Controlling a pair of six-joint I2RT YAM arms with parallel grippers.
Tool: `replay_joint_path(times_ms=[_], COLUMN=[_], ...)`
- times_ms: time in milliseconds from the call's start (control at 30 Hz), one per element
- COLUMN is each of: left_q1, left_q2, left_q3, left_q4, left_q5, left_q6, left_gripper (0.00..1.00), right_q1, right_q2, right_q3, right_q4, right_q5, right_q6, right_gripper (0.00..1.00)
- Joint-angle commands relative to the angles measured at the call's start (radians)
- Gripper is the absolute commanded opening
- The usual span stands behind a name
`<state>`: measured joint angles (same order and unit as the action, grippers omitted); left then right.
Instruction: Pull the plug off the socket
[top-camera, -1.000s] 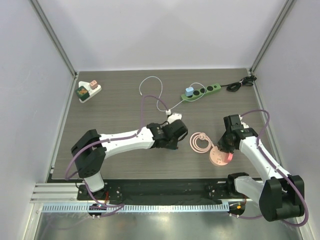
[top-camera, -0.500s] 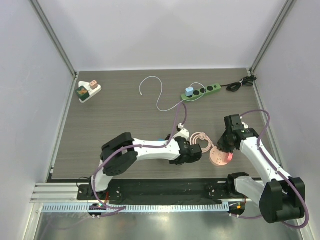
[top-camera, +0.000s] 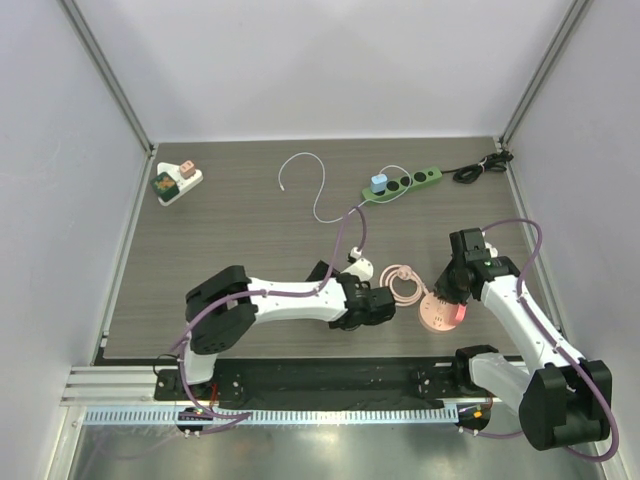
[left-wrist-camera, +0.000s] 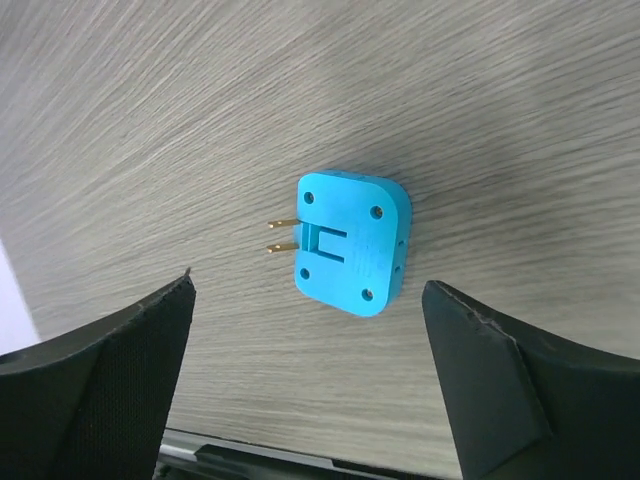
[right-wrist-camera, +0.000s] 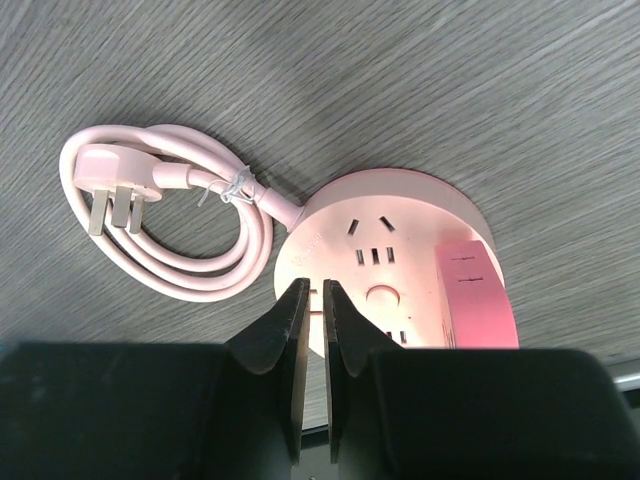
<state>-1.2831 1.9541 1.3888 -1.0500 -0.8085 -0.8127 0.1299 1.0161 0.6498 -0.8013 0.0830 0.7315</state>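
A blue plug (left-wrist-camera: 352, 244) lies flat on the wooden table, its two brass prongs pointing left. My left gripper (left-wrist-camera: 308, 290) hangs open above it, one finger on each side, not touching it. In the top view the left gripper (top-camera: 375, 305) covers the plug. A round pink socket (right-wrist-camera: 400, 260) sits near the table's front right, with a pink block (right-wrist-camera: 475, 295) on its right side. My right gripper (right-wrist-camera: 314, 287) is shut with nothing between its fingers, its tips above the socket's (top-camera: 440, 315) back left rim.
The socket's coiled pink cord (top-camera: 400, 283) lies between the two grippers. A green power strip (top-camera: 402, 185) with a light blue plug (top-camera: 378, 183) is at the back. A white cable (top-camera: 320, 190) and a white socket block (top-camera: 177, 181) lie further left, black cable (top-camera: 480, 168) back right.
My left arm tilted its hand near the table's middle, then its gripper opened and let go of the blue plug. The right arm stayed above the pink socket.
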Motion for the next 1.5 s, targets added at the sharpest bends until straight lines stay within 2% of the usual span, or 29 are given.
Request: replay_joint_path(times_ms=[0, 100, 167, 233, 267, 300, 333, 367, 500, 567, 600, 733, 800, 867, 933, 967, 1000, 1267, 1467], left_q1=[-0.004, 0.005, 0.025, 0.037, 0.047, 0.053, 0.060, 0.080, 0.137, 0.163, 0.169, 0.176, 0.174, 0.153, 0.136, 0.119, 0.110, 0.036, 0.002], left_q2=[-0.112, -0.216, -0.315, -0.381, -0.429, -0.445, -0.452, -0.443, -0.385, -0.363, -0.335, -0.240, -0.190, -0.121, -0.086, -0.061, -0.041, 0.141, 0.239], left_q3=[-0.007, -0.013, -0.051, -0.117, -0.138, -0.155, -0.174, -0.169, -0.116, -0.097, -0.090, -0.015, 0.015, 0.076, 0.134, 0.154, 0.173, 0.421, 0.532], left_q4=[0.061, 0.139, 0.263, 0.437, 0.500, 0.559, 0.653, 0.675, 0.723, 0.783, 0.804, 0.901, 0.926, 0.929, 0.923, 0.915, 0.904, 0.811, 0.785], left_q5=[-0.005, 0.055, 0.170, 0.280, 0.383, 0.432, 0.477, 0.559, 0.756, 0.842, 0.932, 1.081, 1.109, 1.132, 1.129, 1.120, 1.105, 0.922, 0.870], left_q6=[0.041, 0.101, 0.156, 0.196, 0.231, 0.253, 0.270, 0.280, 0.284, 0.271, 0.264, 0.198, 0.166, 0.158, 0.158, 0.158, 0.158, 0.207, 0.207], left_gripper=[0.96, 0.97, 0.96, 0.88, 0.83, 0.74, 0.70, 0.63, 0.49, 0.49, 0.52, 0.51, 0.43, 0.42, 0.47, 0.55, 0.60, 0.73, 0.79], right_q1=[0.004, 0.005, 0.005, 0.004, 0.005, 0.005, 0.005, 0.004, 0.004, 0.004, 0.002, 0.001, -0.001, -0.009, -0.013, -0.021, -0.026, -0.072, -0.118], right_q2=[-0.019, -0.024, -0.022, -0.027, -0.028, -0.030, -0.033, -0.036, -0.054, -0.071, -0.088, -0.125, -0.129, -0.113, -0.111, -0.111, -0.111, -0.060, -0.022], right_q3=[0.045, 0.060, 0.082, 0.103, 0.108, 0.120, 0.126, 0.131, 0.166, 0.177, 0.180, 0.227, 0.260, 0.333, 0.391, 0.425, 0.442, 0.655, 0.692], right_q4=[-0.012, -0.025, -0.038, -0.053, -0.059, -0.067, -0.070, -0.075, -0.122, -0.137, -0.156, -0.219, -0.281, -0.343, -0.420, -0.455, -0.469, -0.569, -0.567], right_q5=[-0.009, -0.015, -0.006, -0.002, 0.003, 0.003, 0.001, 0.001, 0.017, 0.032, 0.040, 0.118, 0.165, 0.239, 0.274, 0.297, 0.305, 0.438, 0.391], right_q6=[-0.023, -0.038, -0.043, -0.044, -0.044, -0.044, -0.044, -0.047, -0.064, -0.070, -0.069, -0.049, -0.055, -0.064, -0.066, -0.060, -0.060, -0.092, -0.135], right_gripper=[0.17, 0.18, 0.18, 0.20, 0.21, 0.21, 0.23, 0.24, 0.30, 0.32, 0.36, 0.36, 0.36, 0.36, 0.36, 0.36, 0.36, 0.36, 0.36])
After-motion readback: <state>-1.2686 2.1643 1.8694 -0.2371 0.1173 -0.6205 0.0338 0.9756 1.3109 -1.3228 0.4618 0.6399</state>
